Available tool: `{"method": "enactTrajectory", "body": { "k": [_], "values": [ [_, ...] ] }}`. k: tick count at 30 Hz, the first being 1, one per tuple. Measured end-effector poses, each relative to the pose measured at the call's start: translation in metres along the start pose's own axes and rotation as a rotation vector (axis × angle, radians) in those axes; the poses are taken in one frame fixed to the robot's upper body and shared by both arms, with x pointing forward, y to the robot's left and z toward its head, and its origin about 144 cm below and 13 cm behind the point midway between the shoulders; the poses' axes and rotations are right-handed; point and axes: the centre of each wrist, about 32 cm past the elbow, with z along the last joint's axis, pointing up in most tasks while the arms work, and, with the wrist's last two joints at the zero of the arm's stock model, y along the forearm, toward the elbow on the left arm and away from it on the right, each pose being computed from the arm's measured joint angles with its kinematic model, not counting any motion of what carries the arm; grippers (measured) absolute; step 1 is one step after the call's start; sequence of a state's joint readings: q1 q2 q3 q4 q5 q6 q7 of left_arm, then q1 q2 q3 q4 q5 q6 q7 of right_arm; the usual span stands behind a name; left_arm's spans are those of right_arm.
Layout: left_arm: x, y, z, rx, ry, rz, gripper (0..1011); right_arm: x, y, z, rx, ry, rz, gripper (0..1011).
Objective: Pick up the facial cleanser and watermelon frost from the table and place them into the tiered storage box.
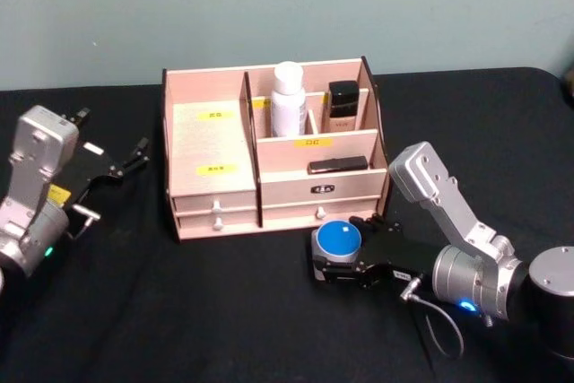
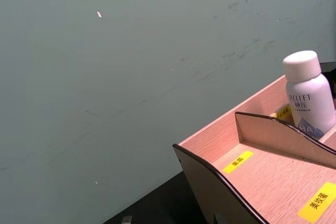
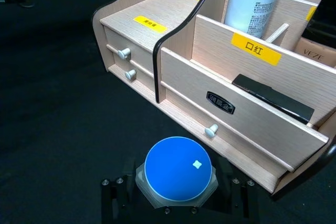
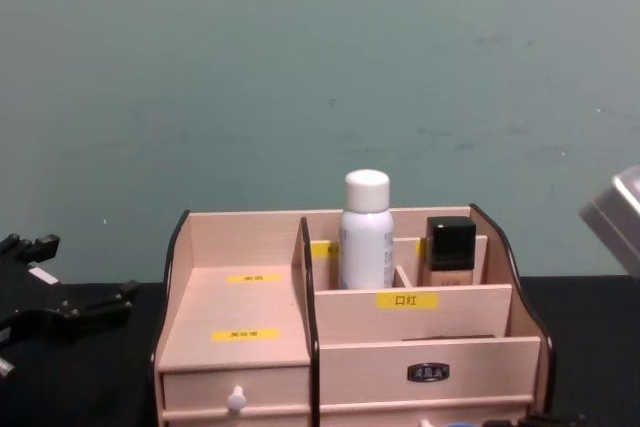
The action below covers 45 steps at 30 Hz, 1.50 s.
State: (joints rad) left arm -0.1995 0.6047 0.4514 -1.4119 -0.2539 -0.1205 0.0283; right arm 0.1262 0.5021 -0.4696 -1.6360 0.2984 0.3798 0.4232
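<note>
One facial cleanser point(image 1: 288, 99) upright in tiered storage box point(image 1: 215, 205) rear compartment, watermelon frost point(image 1: 337, 244) lid-up between right gripper point(image 1: 334, 268) jaws, not yet held; left gripper point(image 1: 126, 161) spread wide, idle.

Dim, even light — soft focus, faint shadows, black table point(image 1: 224, 311) swallowing detail.

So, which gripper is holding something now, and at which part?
Neither yet; the right gripper is closing on the watermelon frost at its lower body, below the blue lid; the left gripper is open.
</note>
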Motion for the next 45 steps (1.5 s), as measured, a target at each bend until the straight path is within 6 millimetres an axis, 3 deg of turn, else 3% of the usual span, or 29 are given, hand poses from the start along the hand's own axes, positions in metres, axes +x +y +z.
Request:
{"method": "enactTrajectory", "body": {
  "k": [11, 37, 45],
  "values": [
    [0.0, 0.0, 0.0, 0.0, 0.0, 0.0, 1010, 0.0, -0.001, 0.0, 0.002, 0.001, -0.001, 733],
    [0.0, 0.0, 0.0, 0.0, 0.0, 0.0, 1010, 0.0, -0.002, 0.0, 0.005, 0.005, 0.005, 729],
    [0.0, 0.0, 0.0, 0.0, 0.0, 0.0, 1010, 0.002, -0.01, 0.011, 0.047, 0.001, 0.014, 729]
  ]
}}
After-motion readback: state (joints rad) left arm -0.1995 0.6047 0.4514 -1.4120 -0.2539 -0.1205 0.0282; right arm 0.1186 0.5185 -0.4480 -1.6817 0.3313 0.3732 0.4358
